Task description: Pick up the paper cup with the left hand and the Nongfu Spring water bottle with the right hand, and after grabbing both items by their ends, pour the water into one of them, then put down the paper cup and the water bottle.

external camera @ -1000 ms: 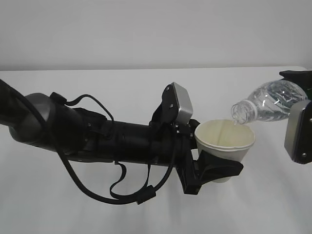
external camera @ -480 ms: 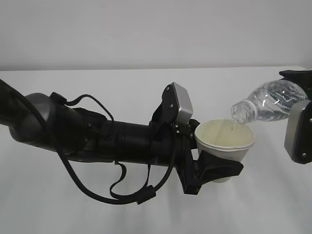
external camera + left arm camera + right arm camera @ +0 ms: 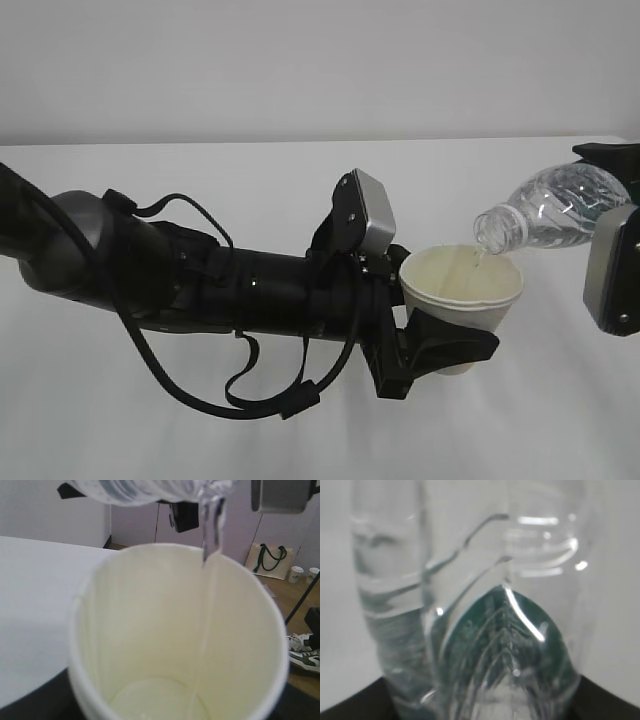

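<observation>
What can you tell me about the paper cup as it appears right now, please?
The paper cup is small, white and tapered, with a rolled rim and a pale cream inside. It stands upright, held off the table in the left gripper, whose black fingers clasp its lower part. The bottle's open mouth hangs just over its rim, and a thin stream of water runs down the inner wall. A shallow pool shows at the bottom.

Left arm point(image 3: 200, 280) outstretched rightward, claw point(image 3: 440, 350) clamped; right claw point(image 3: 610, 240) seemingly clamped, mostly off-frame.
</observation>
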You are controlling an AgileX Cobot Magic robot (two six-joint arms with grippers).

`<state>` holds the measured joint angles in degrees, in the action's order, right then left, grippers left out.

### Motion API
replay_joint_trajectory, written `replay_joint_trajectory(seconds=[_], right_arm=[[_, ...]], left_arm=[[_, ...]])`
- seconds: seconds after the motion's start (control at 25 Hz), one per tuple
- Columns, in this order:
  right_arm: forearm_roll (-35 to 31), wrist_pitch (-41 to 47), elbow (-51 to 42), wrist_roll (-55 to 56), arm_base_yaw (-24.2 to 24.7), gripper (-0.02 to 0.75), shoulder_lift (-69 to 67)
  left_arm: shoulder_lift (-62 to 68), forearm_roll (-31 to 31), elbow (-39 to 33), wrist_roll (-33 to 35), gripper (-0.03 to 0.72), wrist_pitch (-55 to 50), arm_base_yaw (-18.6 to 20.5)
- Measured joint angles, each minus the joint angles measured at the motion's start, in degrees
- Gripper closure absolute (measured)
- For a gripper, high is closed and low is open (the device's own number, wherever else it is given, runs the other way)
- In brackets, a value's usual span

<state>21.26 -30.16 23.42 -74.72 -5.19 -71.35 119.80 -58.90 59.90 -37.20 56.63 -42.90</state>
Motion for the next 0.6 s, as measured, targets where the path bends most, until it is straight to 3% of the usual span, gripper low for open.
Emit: replay_joint_trajectory(seconds=[0.6], right_arm=[[0.0, 0.0, 0.0, -0.4, 0.0, 0.335, 0.0]], left_arm=[[0.0, 0.0, 0.0, 0.0, 0.225, 0.0, 0.0]])
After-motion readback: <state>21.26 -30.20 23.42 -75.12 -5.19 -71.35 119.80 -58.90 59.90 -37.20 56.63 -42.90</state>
